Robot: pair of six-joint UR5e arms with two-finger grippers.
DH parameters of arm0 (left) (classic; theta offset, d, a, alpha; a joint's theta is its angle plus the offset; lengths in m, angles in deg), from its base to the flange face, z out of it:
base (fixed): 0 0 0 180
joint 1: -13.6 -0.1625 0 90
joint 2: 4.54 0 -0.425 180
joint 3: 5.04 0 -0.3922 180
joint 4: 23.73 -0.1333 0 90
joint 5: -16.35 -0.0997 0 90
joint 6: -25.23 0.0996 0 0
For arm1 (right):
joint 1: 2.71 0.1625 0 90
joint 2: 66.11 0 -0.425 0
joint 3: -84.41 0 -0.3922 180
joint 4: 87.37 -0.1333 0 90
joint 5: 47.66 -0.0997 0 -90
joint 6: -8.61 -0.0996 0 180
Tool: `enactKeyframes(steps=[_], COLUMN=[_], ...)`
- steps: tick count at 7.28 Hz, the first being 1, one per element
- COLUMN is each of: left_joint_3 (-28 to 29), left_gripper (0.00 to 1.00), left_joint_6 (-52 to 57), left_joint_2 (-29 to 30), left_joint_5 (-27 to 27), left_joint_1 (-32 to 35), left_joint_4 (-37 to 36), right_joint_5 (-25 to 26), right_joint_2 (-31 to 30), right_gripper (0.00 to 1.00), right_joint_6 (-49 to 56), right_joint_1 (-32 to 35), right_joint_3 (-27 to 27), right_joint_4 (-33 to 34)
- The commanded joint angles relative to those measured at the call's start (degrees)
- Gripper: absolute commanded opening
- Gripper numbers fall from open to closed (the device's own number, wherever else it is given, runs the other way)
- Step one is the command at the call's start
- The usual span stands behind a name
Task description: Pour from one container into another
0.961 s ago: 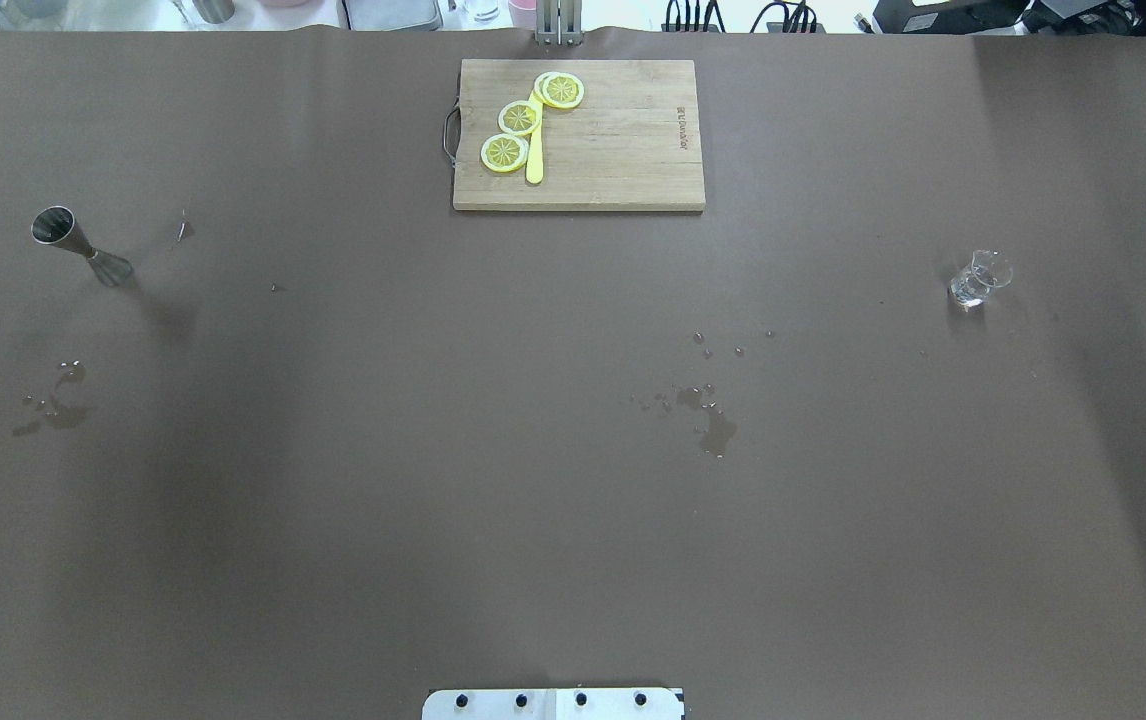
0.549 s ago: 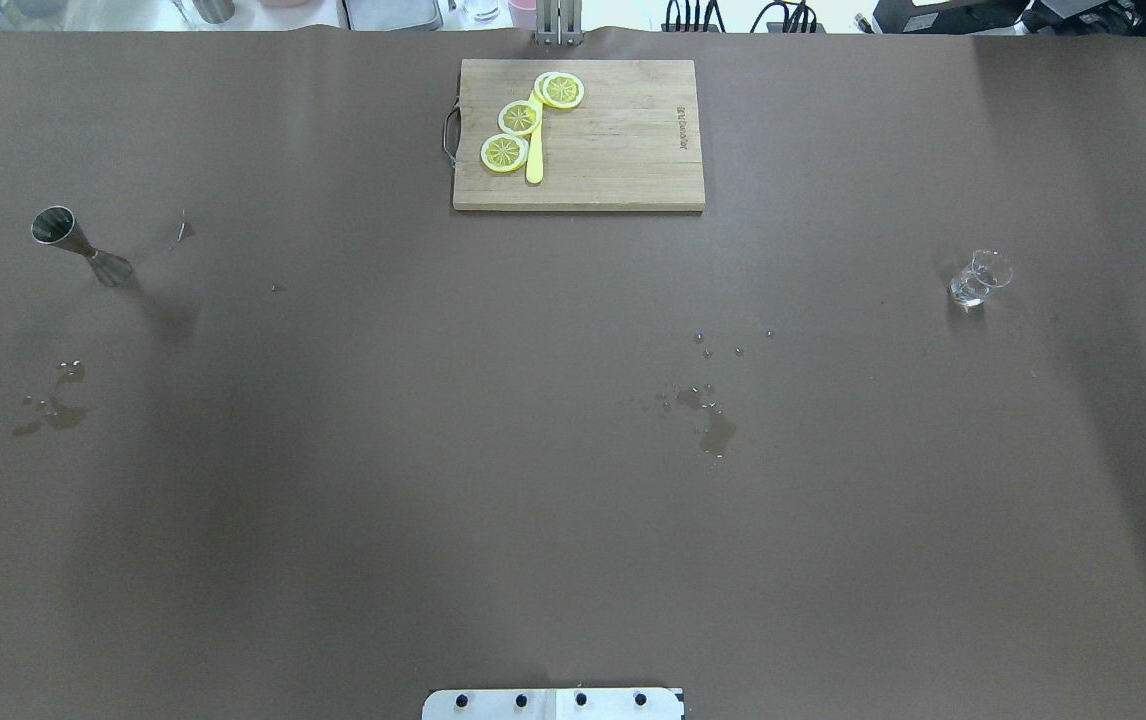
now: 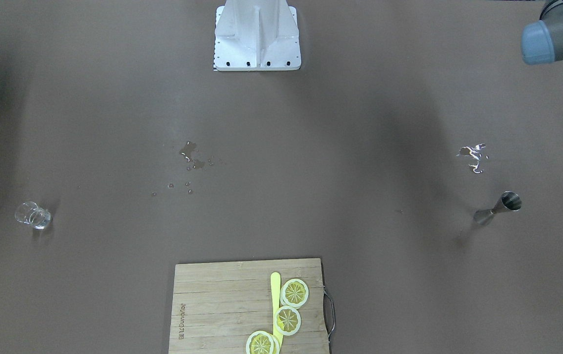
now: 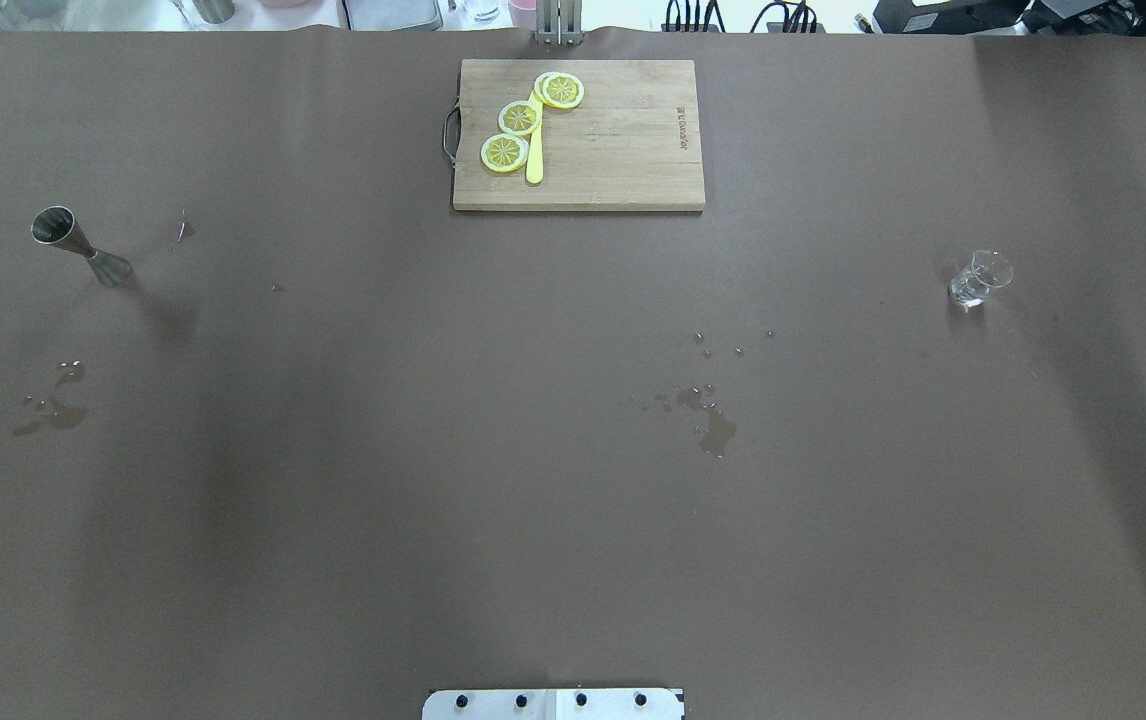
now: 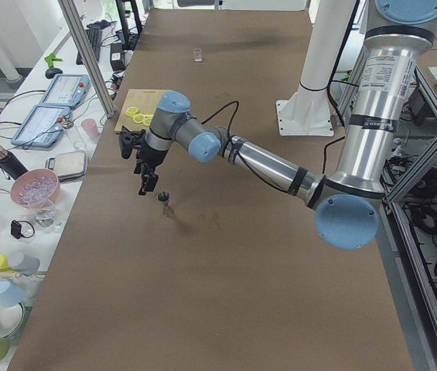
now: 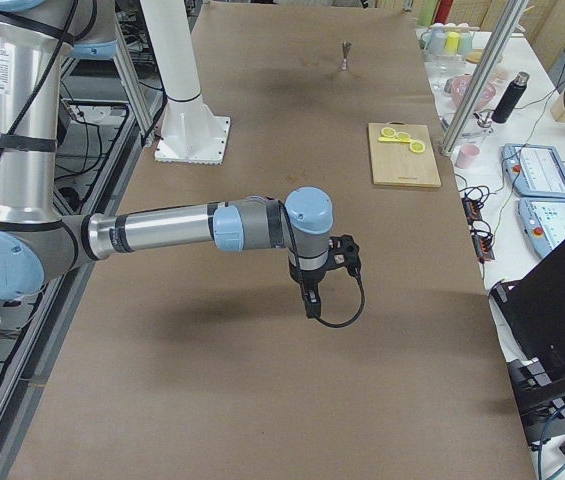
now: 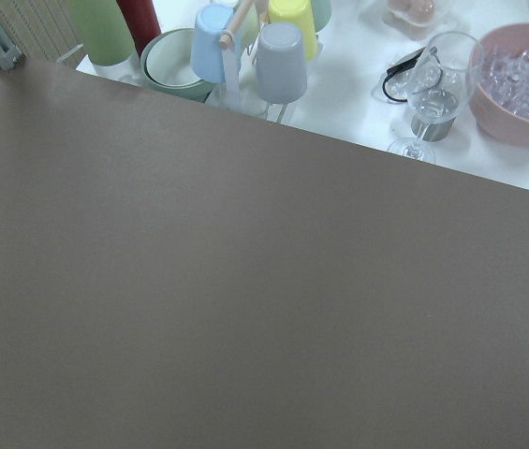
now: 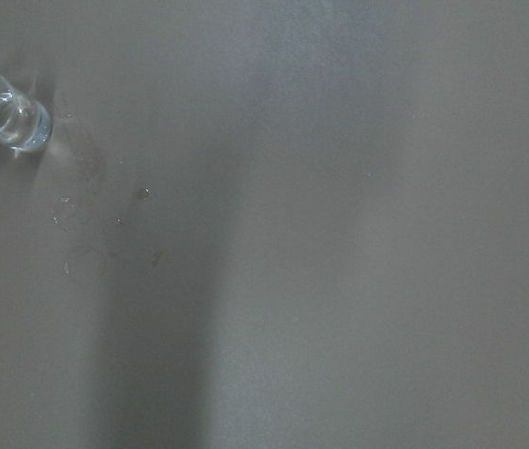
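Note:
A steel jigger (image 4: 81, 243) stands upright near the table's left end, also in the front-facing view as the jigger (image 3: 498, 207). A small clear glass beaker (image 4: 978, 279) with some liquid stands near the right end; in the right wrist view the beaker (image 8: 7, 120) sits at the top left corner. In the exterior left view my left gripper (image 5: 147, 184) hangs just beside and above the jigger (image 5: 165, 202); it is open. My right gripper (image 6: 310, 303) hovers over bare table in the exterior right view, open.
A wooden cutting board (image 4: 623, 150) with lemon slices (image 4: 518, 118) and a yellow knife lies at the far middle. Water puddles (image 4: 708, 415) wet the table, with another puddle (image 4: 53, 405) near the jigger. Cups (image 7: 281, 61), a wine glass and bowls crowd the side table past the edge.
A dark bit of the left arm has come in at the overhead view's upper left edge, and the arm shadows have shifted. Jigger and beaker have not moved.

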Motion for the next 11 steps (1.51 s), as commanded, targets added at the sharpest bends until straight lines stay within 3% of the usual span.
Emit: enactKeyframes(steps=[1,5,7,8,10,11], left_joint_3=[-1.10,-2.86,-4.61,-5.75,-3.93,-1.66], left_gripper=[0.97,0.97,0.97,0.97,0.97,0.97], left_joint_6=[-8.24,-21.67,-28.20,-28.22,-27.87,-27.95], left_joint_2=[-0.39,-4.51,-10.72,-14.67,-16.38,-16.38], left_joint_5=[-11.96,-32.96,-42.74,-48.69,-63.89,-66.39], left_joint_1=[-6.46,-17.78,-25.43,-29.64,-36.16,-37.23], left_joint_4=[0.38,1.43,8.77,16.22,18.23,18.84], right_joint_5=[-0.11,-0.98,-2.92,-2.66,-2.31,-2.31], right_joint_2=[0.05,0.14,-0.12,0.14,0.58,2.32], right_gripper=[1.00,1.00,1.00,1.00,0.97,0.98], right_joint_6=[-0.38,-0.82,-0.73,-0.64,-0.73,-0.64], right_joint_1=[-2.38,-8.27,-8.89,-10.81,-14.59,-15.48], right_joint_3=[-1.28,-1.81,-1.90,-1.90,-1.90,-2.86], right_joint_4=[-4.25,-13.57,-21.80,-23.16,-26.93,-28.87])
